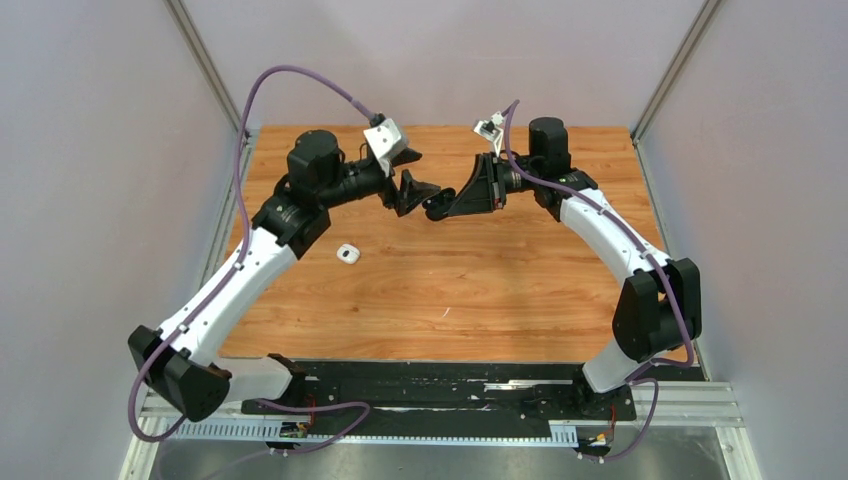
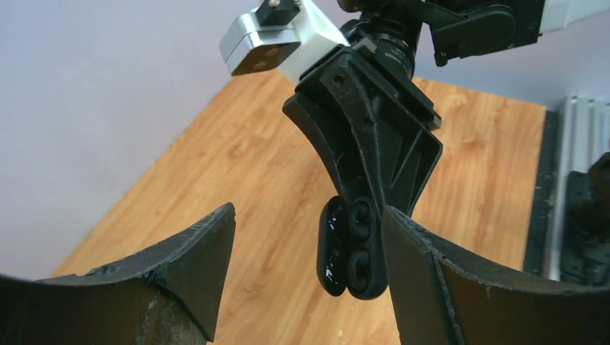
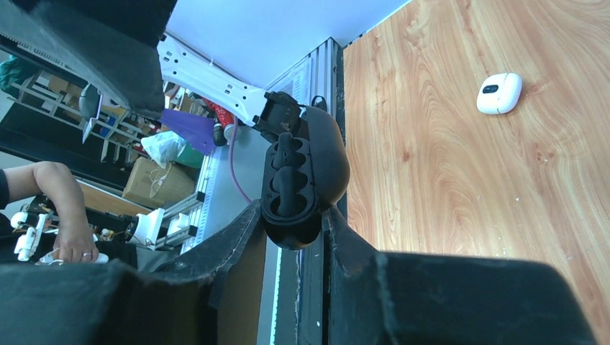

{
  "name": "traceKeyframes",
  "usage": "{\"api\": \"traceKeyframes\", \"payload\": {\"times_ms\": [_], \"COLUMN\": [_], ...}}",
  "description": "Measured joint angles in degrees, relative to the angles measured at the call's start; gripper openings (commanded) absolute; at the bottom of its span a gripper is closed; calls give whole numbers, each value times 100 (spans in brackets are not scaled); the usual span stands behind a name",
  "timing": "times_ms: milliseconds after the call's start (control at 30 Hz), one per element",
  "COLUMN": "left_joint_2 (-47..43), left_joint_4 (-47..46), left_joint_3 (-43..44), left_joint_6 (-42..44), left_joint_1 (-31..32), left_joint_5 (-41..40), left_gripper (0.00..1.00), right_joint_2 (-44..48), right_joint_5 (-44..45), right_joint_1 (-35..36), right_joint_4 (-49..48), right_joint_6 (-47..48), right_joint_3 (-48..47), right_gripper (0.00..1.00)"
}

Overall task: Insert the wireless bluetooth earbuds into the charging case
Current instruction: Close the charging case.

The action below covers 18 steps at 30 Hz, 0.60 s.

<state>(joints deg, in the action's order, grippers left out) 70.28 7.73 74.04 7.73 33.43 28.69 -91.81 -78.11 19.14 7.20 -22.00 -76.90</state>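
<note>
- The right gripper (image 3: 291, 214) is clamped on one end of a black case (image 3: 311, 164), holding it up in the air.
- Two black earbuds (image 3: 286, 172) appear to sit in the case's pockets, just beyond the right fingertips.
- The left gripper (image 2: 309, 223) stands wide open and grips nothing; the black case hangs just ahead of its fingertips.
- A white case (image 1: 347, 254) lies on the table (image 1: 480, 290), below the left gripper and well apart from it.
</note>
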Motion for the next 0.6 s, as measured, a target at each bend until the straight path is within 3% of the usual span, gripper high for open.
{"api": "traceKeyframes", "payload": {"times_ms": [100, 300, 600], "left_joint_2": [413, 970, 1237], "left_joint_4": [184, 492, 723], "left_joint_3": [376, 291, 413], "left_joint_6": [-485, -1005, -944], "left_joint_1": [-247, -352, -367], "left_joint_5": [529, 1427, 2522], "left_gripper": [84, 82, 76], "right_joint_2": [0, 0, -85], "right_joint_5": [0, 4, 175], "right_joint_1": [-7, -9, -116], "right_joint_4": [-20, -68, -118], "right_joint_6": [2, 7, -125], "right_joint_3": [4, 4, 109], "right_gripper": [0, 0, 0]}}
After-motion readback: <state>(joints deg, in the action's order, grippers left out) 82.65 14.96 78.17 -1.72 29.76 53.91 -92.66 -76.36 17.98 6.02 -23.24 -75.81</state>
